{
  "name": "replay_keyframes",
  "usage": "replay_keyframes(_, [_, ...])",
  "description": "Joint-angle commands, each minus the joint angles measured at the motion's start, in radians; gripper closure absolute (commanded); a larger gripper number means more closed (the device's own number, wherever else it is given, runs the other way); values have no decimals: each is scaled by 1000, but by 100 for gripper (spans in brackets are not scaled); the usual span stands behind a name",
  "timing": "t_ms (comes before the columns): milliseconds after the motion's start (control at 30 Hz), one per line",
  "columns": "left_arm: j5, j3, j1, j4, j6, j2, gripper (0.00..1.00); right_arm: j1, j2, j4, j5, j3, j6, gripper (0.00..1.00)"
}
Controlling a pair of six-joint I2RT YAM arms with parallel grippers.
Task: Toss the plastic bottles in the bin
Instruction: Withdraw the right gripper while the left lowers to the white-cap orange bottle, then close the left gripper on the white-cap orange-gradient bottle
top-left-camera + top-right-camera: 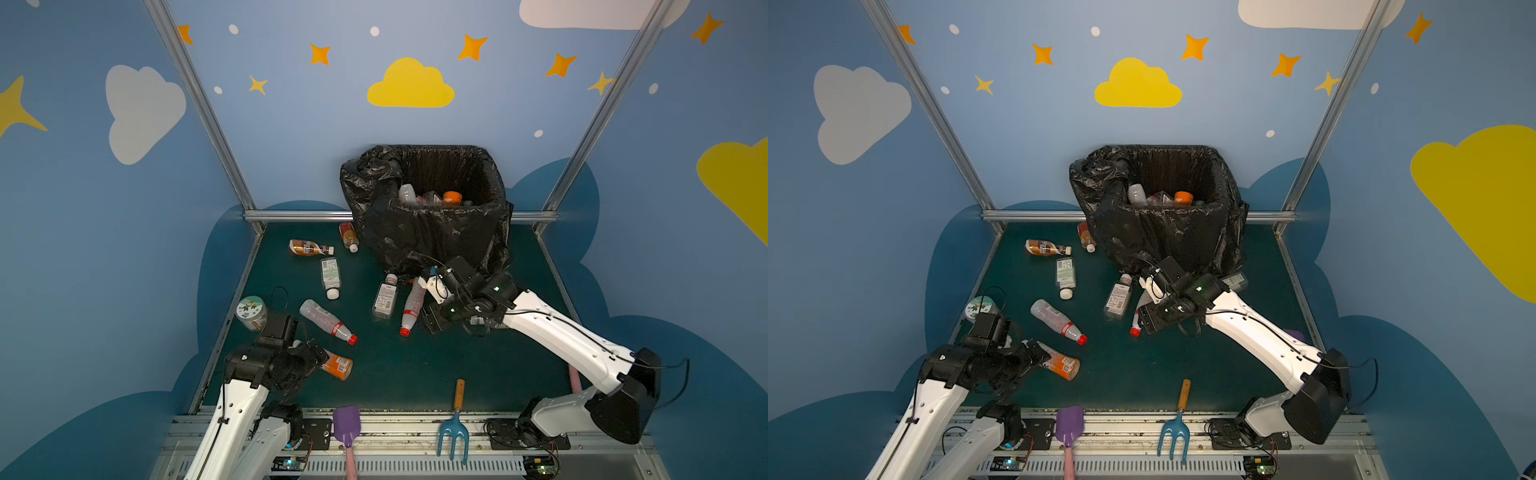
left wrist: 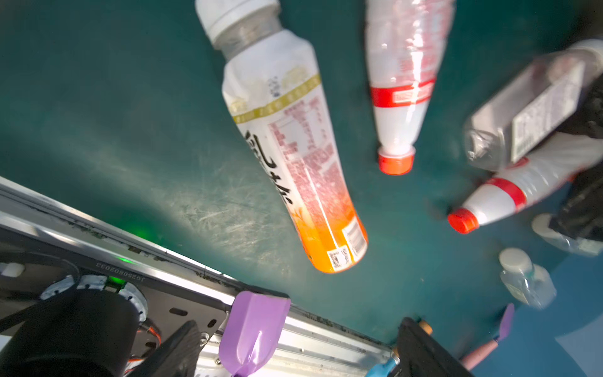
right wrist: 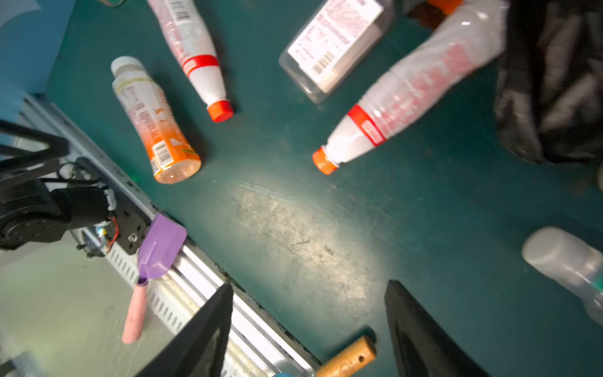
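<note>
At the far left the jar [image 1: 251, 312] stands on the table [image 1: 395, 374]; close to it the left gripper [image 2: 298, 324] hangs low, its jaws apart and nothing between them. Farther back lie a brown bottle [image 1: 309, 248] and a green-label bottle [image 1: 330, 272]; nearer, a red-cap bottle [image 1: 328, 322] lies slanted, and the orange bottle [image 1: 338, 366] lies flat just by the left gripper, its cap end hidden under the arm in both top views. A purple shovel [image 1: 347, 424] rests on the front rail; at the back a small orange bottle [image 1: 348, 236] lies just beside the left corner of the bin [image 1: 436, 210]. Toward the middle a square bottle [image 1: 385, 297] lies just beside a second red-cap bottle [image 1: 412, 307], whose base points to the foot of the bin. The right gripper [image 3: 310, 285] is low beside that second red-cap bottle, jaws apart, holding nothing. The bin stands at the back of the table; some bottles [image 1: 451, 198] are already inside it. A blue rake [image 1: 455, 432] lies at the front edge; in the right wrist view a white-cap bottle [image 3: 567, 261] lies near the right gripper.
</note>
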Motion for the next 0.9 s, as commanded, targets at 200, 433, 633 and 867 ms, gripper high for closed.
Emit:
replay_keyframes(200, [-142, -96, -48, 324, -144, 177, 12, 0, 132, -5, -103, 139, -134, 28])
replay_keyframes(433, [-162, -127, -52, 423, -166, 285, 12, -40, 196, -74, -111, 196, -229, 27])
replay_keyframes(633, [-165, -154, -56, 485, -183, 343, 14, -93, 213, -80, -155, 201, -260, 27])
replay_keyframes(867, [-160, -135, -73, 520, -167, 450, 17, -130, 221, -91, -169, 205, -283, 27])
